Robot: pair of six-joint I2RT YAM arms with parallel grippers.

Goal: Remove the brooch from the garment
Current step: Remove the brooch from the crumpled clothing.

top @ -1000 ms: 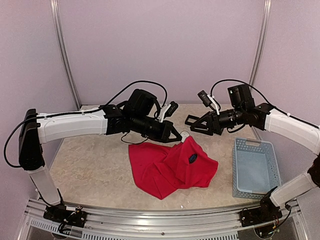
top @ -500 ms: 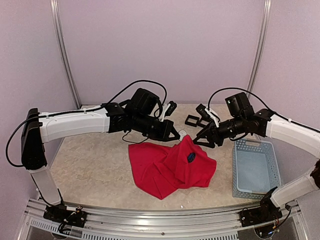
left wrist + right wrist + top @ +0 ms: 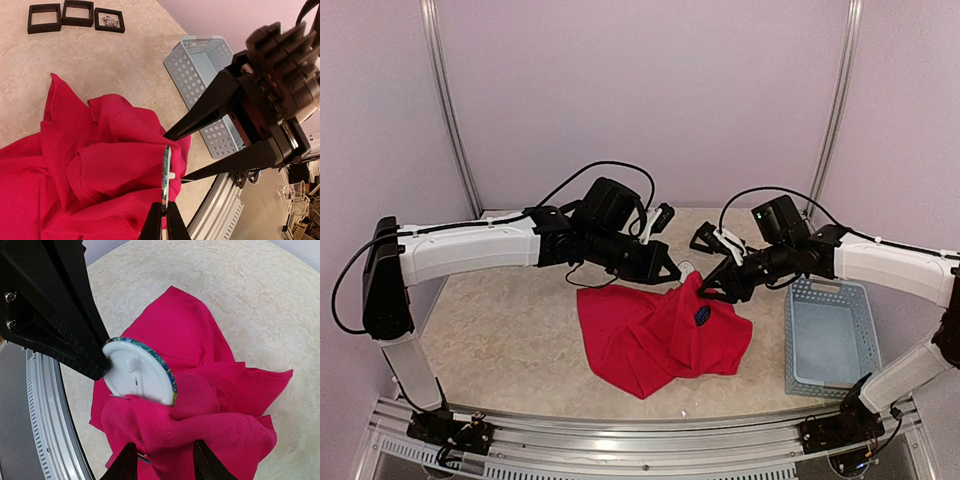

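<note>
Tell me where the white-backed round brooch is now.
In the top view the brooch sits centrally, at the red garment's raised far peak, its rim pinched by the left pincer, the right pincer close on its right.

Pale lilac walls on three sides, matte (light soft and even). Two aluminium posts run up the back corners. Desk: beige marbled top, faintly glossy. Grooved aluminium rail along its near edge.
</note>
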